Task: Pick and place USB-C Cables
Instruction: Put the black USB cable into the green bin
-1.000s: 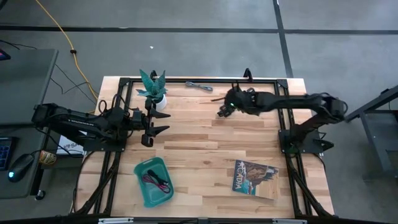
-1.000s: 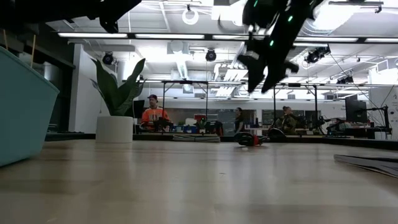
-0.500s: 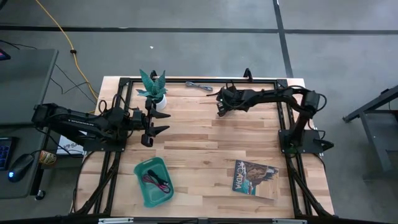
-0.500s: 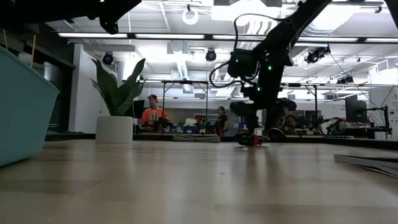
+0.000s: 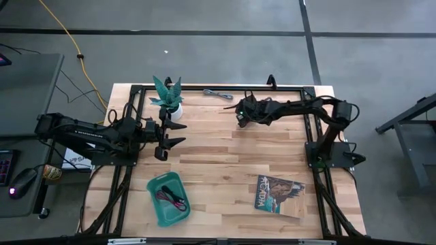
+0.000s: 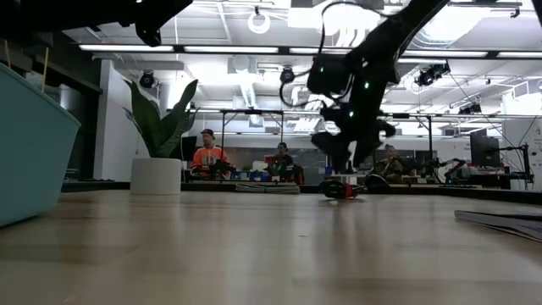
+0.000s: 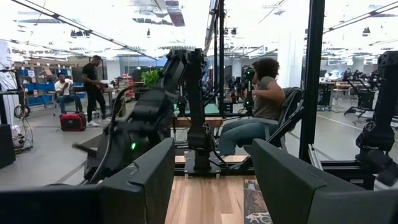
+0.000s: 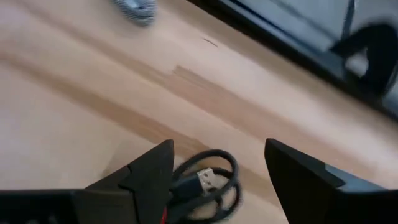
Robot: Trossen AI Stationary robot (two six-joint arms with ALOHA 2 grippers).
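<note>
- Cables number three, as you can count: a grey cable point(image 5: 218, 94) at the table's point(image 5: 225, 160) far edge, a black-and-red cable point(image 8: 205, 180) under the right gripper point(image 5: 240, 120) near the far edge's middle, and a maroon cable point(image 5: 172, 199) in the teal tray point(image 5: 158, 216) by the near-left corner.
- Your right wrist view shows the black-and-red coil lying between spread fingers point(image 8: 149, 174), untouched; the high view hides it beneath the arm.
- The low view shows that coil on the wood below the gripper.
- Your left gripper point(image 5: 163, 141) hangs near the one potted plant point(image 5: 168, 99), fingers apart, holding nothing.
- One magazine point(image 5: 278, 194) lies near the right edge.
</note>
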